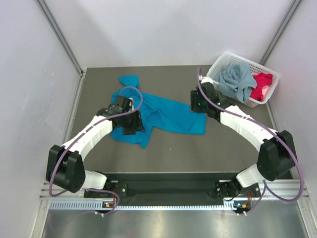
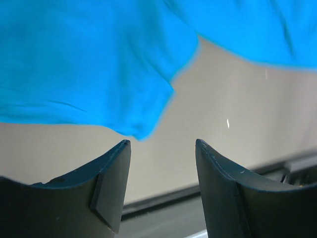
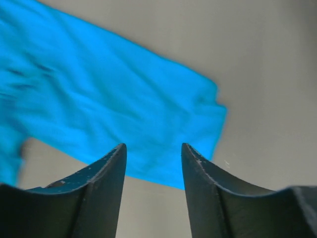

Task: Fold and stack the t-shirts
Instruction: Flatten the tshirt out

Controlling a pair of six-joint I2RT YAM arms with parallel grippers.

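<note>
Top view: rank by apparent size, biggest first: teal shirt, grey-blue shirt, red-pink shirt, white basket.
1. teal shirt, spread out on the table
2. white basket
3. grey-blue shirt, bunched in the basket
4. red-pink shirt, partly hidden behind the grey-blue one, so its real extent is unsure

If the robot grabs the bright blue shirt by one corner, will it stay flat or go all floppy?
Probably floppy: the blue shirt lies wrinkled and bunched, so it would likely droop. It looks thin, so probably light.
</note>
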